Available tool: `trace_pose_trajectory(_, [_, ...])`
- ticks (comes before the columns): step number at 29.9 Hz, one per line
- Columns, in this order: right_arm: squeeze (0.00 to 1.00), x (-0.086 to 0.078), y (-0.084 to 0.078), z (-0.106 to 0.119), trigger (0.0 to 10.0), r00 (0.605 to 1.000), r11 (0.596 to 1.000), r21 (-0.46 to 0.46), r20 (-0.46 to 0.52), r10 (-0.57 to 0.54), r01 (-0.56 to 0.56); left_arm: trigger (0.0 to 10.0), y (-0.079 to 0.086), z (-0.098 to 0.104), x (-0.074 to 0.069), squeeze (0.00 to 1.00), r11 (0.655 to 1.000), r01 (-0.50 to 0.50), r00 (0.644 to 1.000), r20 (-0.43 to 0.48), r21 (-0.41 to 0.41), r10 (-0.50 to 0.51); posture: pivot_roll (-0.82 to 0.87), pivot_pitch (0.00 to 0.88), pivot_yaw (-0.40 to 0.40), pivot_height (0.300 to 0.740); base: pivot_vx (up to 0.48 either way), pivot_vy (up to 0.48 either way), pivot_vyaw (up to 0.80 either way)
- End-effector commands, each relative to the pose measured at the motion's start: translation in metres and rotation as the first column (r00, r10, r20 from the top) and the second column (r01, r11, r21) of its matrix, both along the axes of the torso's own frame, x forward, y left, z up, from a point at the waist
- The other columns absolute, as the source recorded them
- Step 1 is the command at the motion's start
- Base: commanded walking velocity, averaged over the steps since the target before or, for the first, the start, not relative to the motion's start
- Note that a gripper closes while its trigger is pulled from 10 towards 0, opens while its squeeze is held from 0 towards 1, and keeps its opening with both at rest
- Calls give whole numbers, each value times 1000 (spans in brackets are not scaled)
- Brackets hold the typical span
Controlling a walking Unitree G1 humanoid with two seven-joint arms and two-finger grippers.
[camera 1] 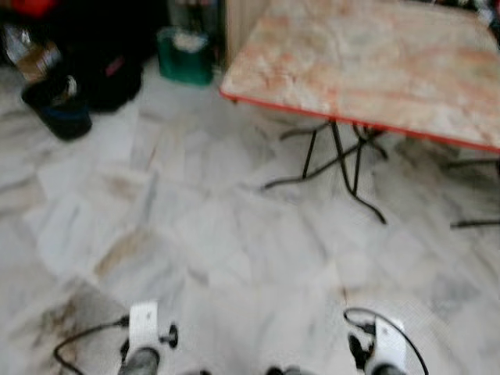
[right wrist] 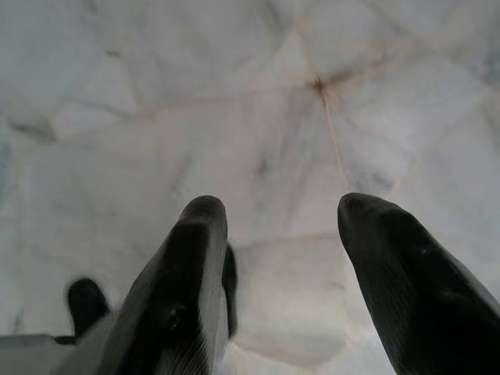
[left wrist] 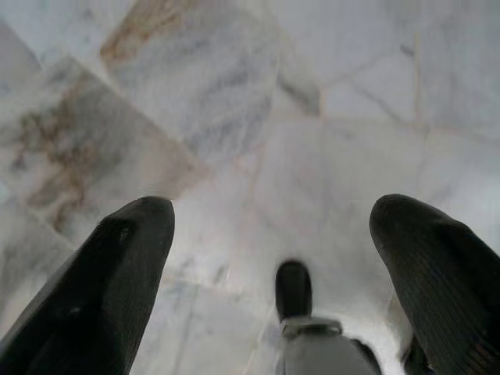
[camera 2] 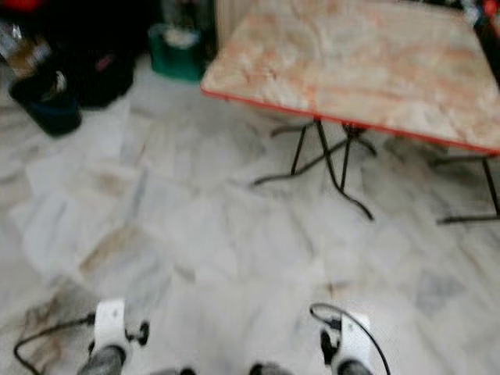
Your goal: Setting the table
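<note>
Trouble could come from the table (camera 1: 367,70) legs (camera 1: 344,168) splayed over the marble floor (left wrist: 234,117), well ahead of both empty, spread-fingered grippers, left gripper (left wrist: 273,234) and right gripper (right wrist: 285,226), which point down at bare tiles, if walking in blurs the approach.

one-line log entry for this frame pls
phase: approaching table | tabletop: bare | left claw: open, empty, hanging over floor | right claw: open, empty, hanging over floor | views: blurred
</note>
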State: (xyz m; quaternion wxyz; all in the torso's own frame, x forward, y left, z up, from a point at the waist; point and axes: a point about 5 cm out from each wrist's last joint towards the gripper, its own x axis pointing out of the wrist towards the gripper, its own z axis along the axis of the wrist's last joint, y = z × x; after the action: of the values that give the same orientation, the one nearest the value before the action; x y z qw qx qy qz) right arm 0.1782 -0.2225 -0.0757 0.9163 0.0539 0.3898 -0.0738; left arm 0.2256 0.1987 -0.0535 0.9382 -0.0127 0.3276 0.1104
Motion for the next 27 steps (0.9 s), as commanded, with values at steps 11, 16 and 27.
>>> trace_pose_trajectory(11, [0,-4,-4,-2,10000,1000,1000,-5,-26,-16,16,10000,-12,-8,-9,0,998,33,999,-37,-62,-36,-23,212,-46,740,112,0,-468])
trace_pose_trajectory(16, [0,-4,-4,-2,10000,1000,1000,-8,-28,-13,13,10000,-12,-9,-10,0,997,36,998,-41,-64,-39,-23,212,-46,740,0,0,-763])
trace_pose_trajectory(27, [0,-3,-5,-1,10000,1000,1000,-14,-13,-14,13,10000,-11,-12,-14,0,998,57,996,-72,-41,-59,-33,219,-49,740,0,-66,-144])
